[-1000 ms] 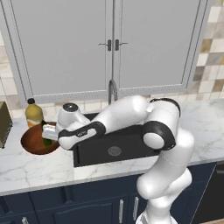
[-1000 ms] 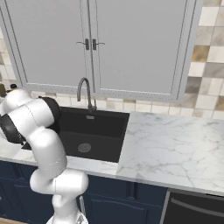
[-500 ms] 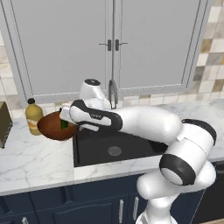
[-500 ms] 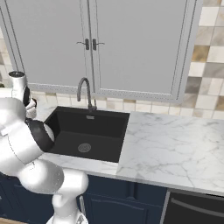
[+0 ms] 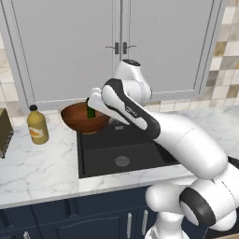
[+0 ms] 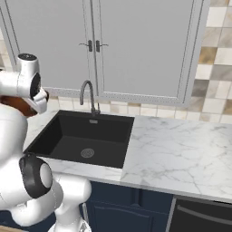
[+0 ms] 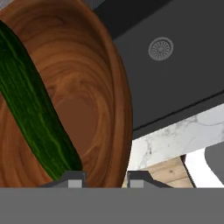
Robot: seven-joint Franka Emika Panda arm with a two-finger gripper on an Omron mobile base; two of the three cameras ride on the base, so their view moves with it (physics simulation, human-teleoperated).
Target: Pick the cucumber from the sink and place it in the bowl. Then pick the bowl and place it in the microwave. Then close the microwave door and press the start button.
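Overhead grey cabinets [image 5: 70, 46], marble counter [image 6: 181, 154], black sink [image 6: 81, 138]

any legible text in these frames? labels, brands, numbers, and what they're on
No text can be read in these frames.
Bottle on the counter: an orange label patch, too small and blurred to read.
Arm link beside the bowl: a small dark marking, too blurred to read.
Cabinet doors, sink, cucumber: no lettering or signs.
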